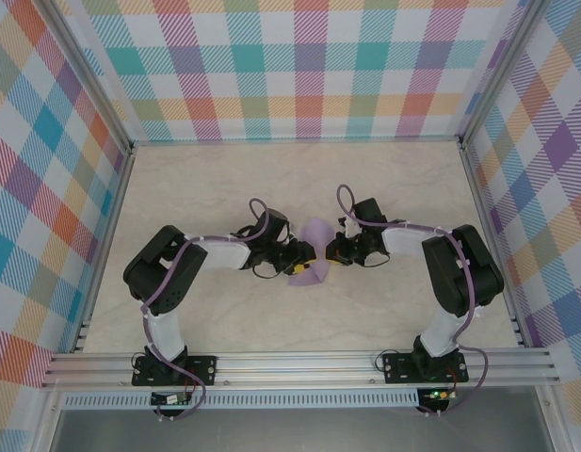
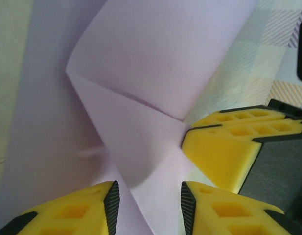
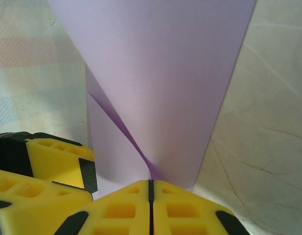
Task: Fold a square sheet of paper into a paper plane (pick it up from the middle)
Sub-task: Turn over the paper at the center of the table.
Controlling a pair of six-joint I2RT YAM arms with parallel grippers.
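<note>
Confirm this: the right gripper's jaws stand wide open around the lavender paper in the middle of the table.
Wrong: the right gripper is shut on the lavender paper in the middle of the table, jaws pressed together. The right wrist view shows it.

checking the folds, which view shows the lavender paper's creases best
Left wrist: the paper is close up, its creases meeting clearly. Right wrist shows one fold at the right hand; the top view, a small lavender patch.

table (image 1: 224, 320): pale marbled top, aluminium rail (image 1: 299, 363) along the near edge. paper (image 1: 315, 234) is mid-table and bent upward. Its near corner possibly touches the surface, can't confirm from above.
</note>
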